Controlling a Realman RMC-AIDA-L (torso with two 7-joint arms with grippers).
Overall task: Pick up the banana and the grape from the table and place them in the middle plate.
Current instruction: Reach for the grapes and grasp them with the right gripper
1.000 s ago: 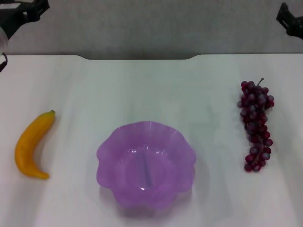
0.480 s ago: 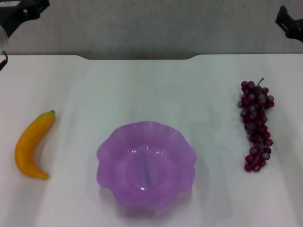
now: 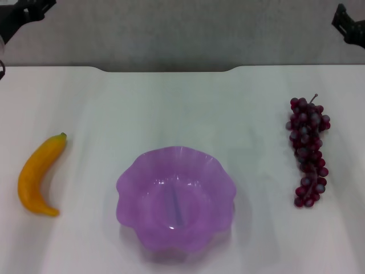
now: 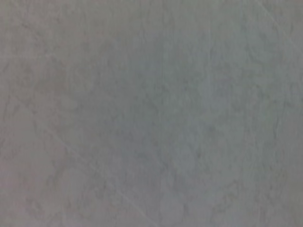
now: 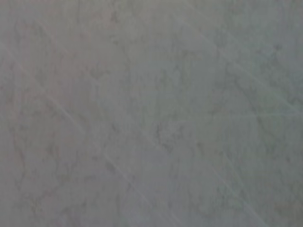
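Observation:
In the head view a yellow-orange banana (image 3: 37,174) lies on the white table (image 3: 182,108) at the left. A bunch of dark red-purple grapes (image 3: 308,150) lies at the right. The translucent purple middle plate (image 3: 176,198) with a wavy rim stands between them near the front edge and holds nothing. My left gripper (image 3: 23,14) is raised at the far left corner, far from the banana. My right gripper (image 3: 349,23) is raised at the far right corner, far from the grapes. Both wrist views show only a blank grey surface.
A grey wall (image 3: 182,34) runs behind the table, whose far edge has a shallow notch (image 3: 168,68). Bare tabletop lies between the banana, the plate and the grapes.
My left gripper has drifted slightly up and to the left at the corner. The banana, the grapes, the plate and the right gripper have not moved.

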